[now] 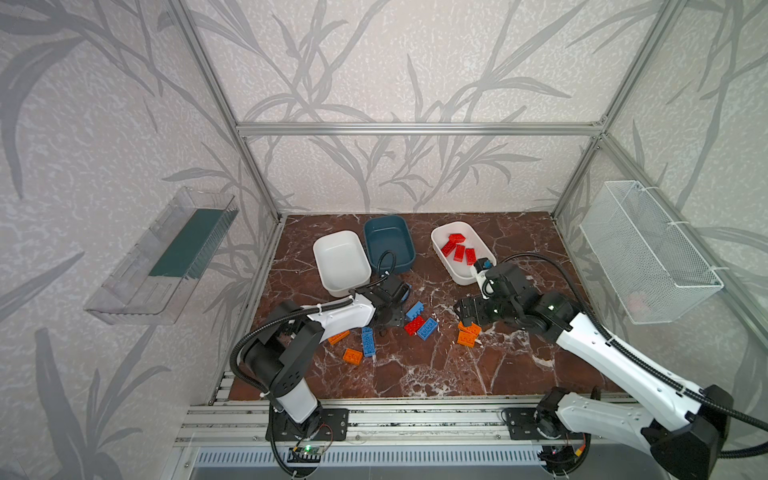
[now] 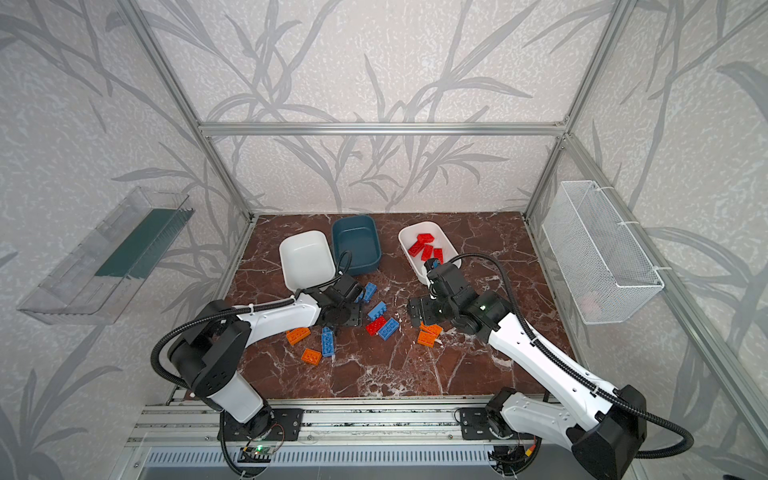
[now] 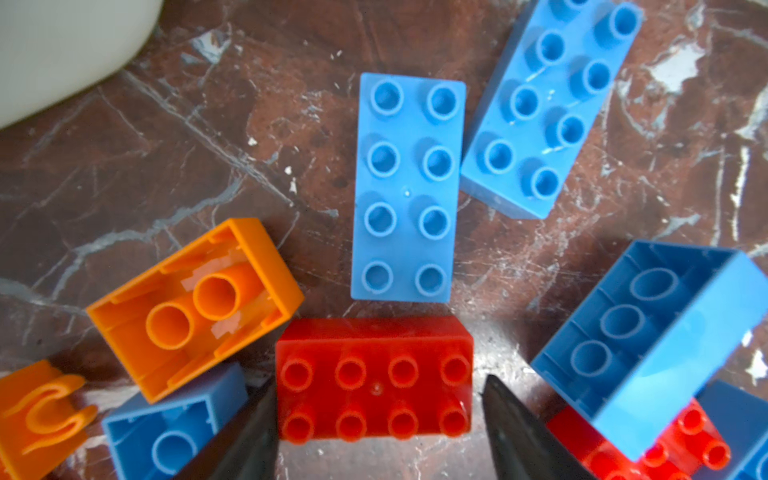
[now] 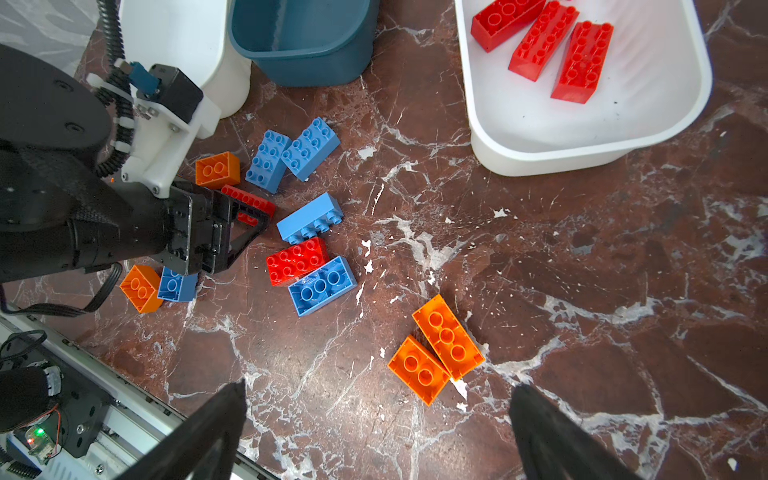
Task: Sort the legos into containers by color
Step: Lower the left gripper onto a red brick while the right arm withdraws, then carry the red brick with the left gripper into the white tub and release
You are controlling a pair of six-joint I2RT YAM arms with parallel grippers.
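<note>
A red brick (image 3: 374,365), seemingly meant for the far-right tub (image 1: 453,270) of reds (image 1: 459,251), is straddled by the left gripper (image 3: 380,382), whether it is already clamped cannot be told, while the right gripper (image 4: 380,386) is held open.

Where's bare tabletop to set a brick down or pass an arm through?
Free: the front strip of table between the brick scatter and the rail; the gap between teal tub and red-brick tub. Crowded: around the left pincer, inside that scatter.
</note>
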